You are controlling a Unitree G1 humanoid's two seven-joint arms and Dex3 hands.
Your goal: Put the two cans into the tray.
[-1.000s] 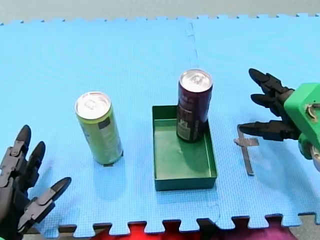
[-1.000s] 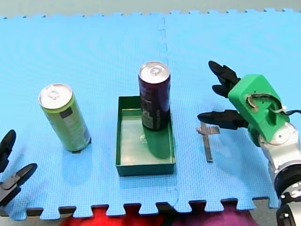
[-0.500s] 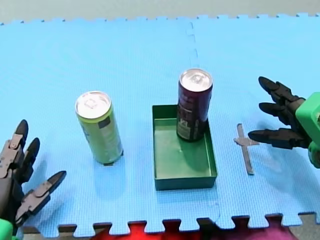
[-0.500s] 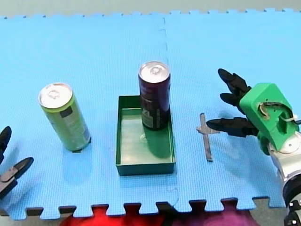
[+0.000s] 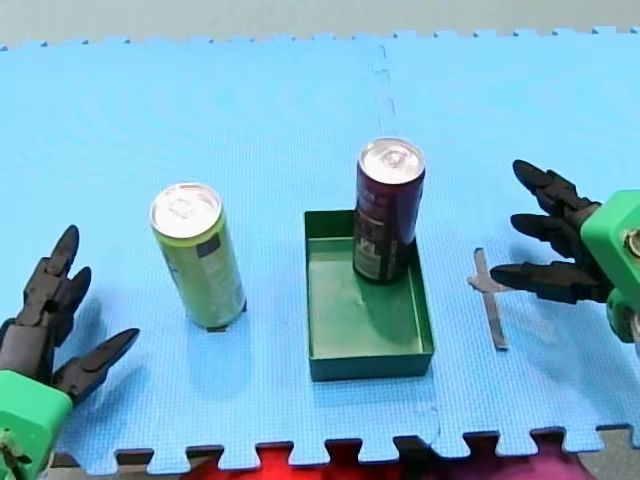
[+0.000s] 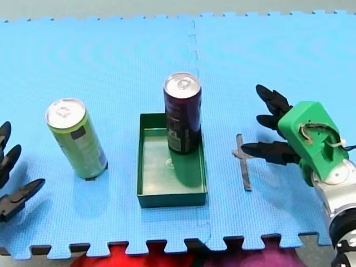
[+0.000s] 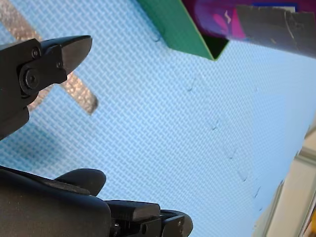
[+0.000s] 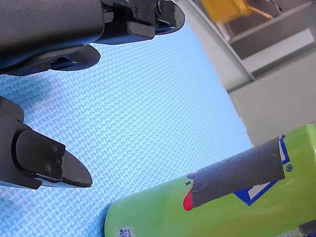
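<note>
A light green can (image 5: 198,255) stands upright on the blue foam mat, left of the green tray (image 5: 368,325). A dark purple can (image 5: 388,210) stands upright inside the tray, at its far end. My left hand (image 5: 95,285) is at the mat's near left corner, a hand's width short of the green can and holding nothing. My right hand (image 5: 510,225) hovers right of the tray, fingers pointing toward it, holding nothing. The second wrist view shows the green can (image 8: 212,207) close to black fingers (image 8: 54,165). The first wrist view shows the tray's corner (image 7: 190,29) and the purple can (image 7: 222,17).
A grey tape strip (image 5: 490,300) is stuck to the mat just under my right hand's lowest finger. The mat's jigsaw front edge (image 5: 330,450) runs along the near side, with red and purple material below it. Bare mat stretches behind the cans.
My right hand has barely moved. My left hand has edged forward, so its green wrist now shows. Both cans stayed put.
</note>
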